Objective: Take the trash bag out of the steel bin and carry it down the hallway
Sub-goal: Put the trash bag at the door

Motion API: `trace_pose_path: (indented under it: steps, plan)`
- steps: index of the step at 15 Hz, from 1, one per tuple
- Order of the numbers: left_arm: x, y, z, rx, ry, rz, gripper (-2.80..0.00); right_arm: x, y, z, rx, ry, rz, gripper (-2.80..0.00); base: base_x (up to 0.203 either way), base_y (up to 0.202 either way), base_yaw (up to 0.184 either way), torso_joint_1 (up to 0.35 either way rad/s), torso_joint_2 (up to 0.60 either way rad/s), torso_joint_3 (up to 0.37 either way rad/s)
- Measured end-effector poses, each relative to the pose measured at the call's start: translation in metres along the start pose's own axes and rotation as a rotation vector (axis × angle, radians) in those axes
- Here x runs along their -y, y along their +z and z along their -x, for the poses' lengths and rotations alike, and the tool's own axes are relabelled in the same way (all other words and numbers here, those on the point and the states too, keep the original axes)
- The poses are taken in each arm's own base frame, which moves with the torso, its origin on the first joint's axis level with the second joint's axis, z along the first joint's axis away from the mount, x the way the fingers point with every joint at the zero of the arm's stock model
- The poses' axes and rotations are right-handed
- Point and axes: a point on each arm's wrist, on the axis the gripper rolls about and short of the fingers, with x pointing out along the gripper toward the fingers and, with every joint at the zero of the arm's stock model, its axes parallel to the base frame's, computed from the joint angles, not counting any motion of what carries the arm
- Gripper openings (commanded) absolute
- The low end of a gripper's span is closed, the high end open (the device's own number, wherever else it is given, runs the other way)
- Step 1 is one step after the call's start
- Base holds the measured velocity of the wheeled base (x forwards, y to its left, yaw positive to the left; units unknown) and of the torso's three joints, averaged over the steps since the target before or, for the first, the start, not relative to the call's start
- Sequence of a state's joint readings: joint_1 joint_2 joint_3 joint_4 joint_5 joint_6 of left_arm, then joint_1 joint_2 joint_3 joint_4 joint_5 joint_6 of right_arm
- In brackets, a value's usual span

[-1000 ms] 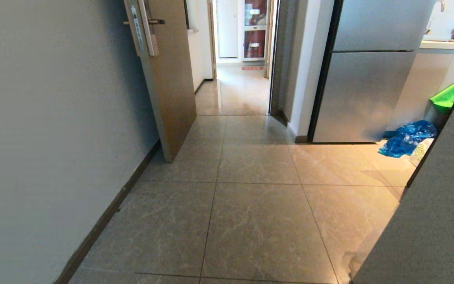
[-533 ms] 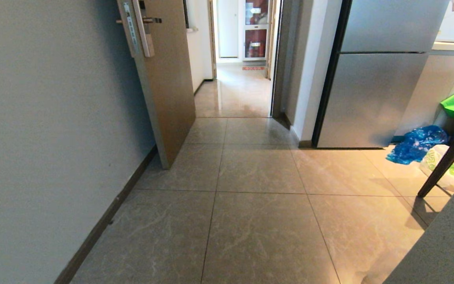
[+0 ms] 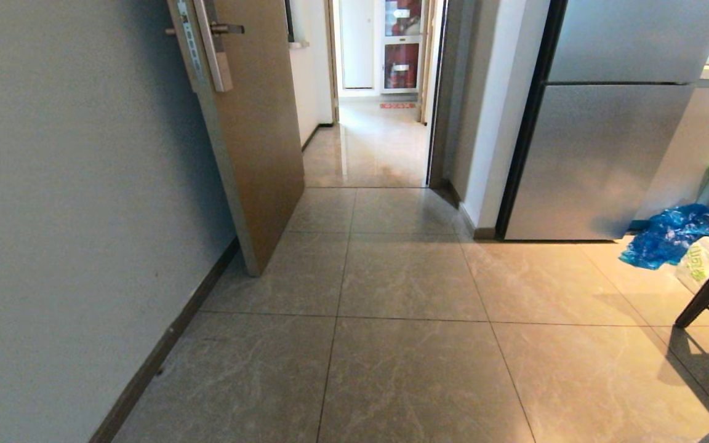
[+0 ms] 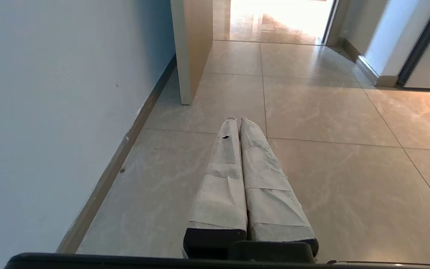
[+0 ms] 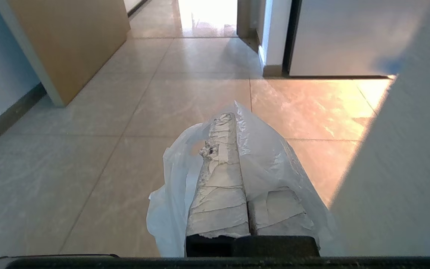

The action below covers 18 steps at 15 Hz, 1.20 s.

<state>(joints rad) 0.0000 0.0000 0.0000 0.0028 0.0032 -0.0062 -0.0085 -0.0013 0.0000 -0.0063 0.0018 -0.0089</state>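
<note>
Right gripper [image 5: 233, 119] jaws clamped on the trash bag [image 5: 267, 157], film draped over the fingers, held level above the floor [image 5: 88, 168], left gripper [image 4: 237, 121] jaws together, empty, hallway [image 3: 373, 141] through the doorway ahead.

- We are facing the hallway [image 3: 373, 147], running ahead through a doorway.
- A wall [image 3: 71, 215] is standing on our left, the open door [image 3: 256, 135] just beyond it.
- The fridge [image 3: 607, 135] is standing right of the doorway, bags [image 3: 668, 237] lying before it.
</note>
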Motion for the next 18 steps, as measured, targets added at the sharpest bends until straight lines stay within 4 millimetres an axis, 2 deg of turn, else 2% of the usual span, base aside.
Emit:
trace_pose_path:
  steps: [18]
  plan:
    - [0.0000, 0.0000, 0.0000, 0.000, 0.001, 0.001, -2.80, 0.0000, 0.0001, 0.0000, 0.001, 0.002, 0.000, -2.80, 0.193, 0.000, 0.001, 0.002, 0.00, 0.003]
